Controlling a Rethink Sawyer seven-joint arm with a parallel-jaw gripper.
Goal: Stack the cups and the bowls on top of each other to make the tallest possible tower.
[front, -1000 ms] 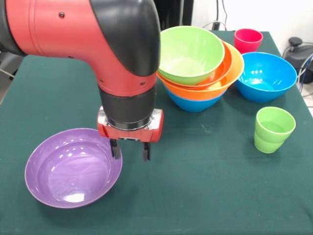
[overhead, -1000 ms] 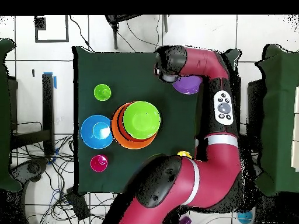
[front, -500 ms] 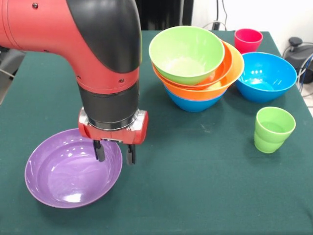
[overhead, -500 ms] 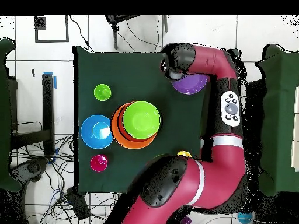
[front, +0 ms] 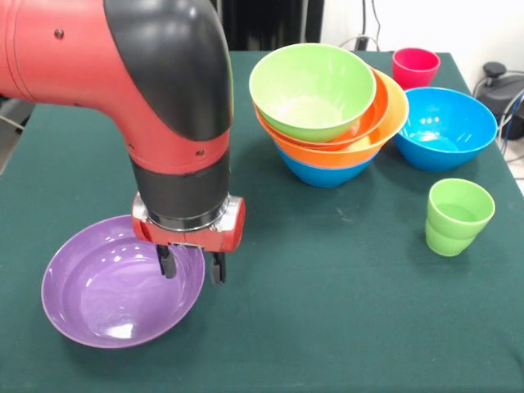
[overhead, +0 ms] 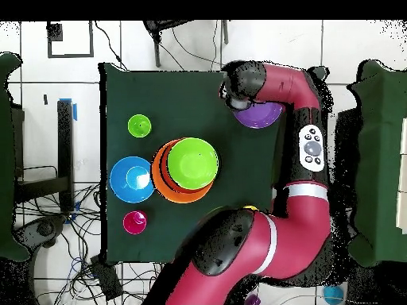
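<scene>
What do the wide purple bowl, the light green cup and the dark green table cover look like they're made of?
The wide purple bowl looks like glossy moulded plastic: bright white highlights streak its inside. The light green stepped cup seems the same smooth plastic, with an even colour and a soft sheen. The dark green table cover looks like matte cloth or felt, showing no reflections; which one I cannot tell.

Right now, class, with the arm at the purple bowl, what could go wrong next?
1. The open tool straddles the wide purple plastic bowl's rim; a glossy, shallow edge could slip when pinched.
2. The leaning pile of nested plastic bowls already tilts, so adding a wide bowl might topple it away from the lone blue plastic bowl.
</scene>
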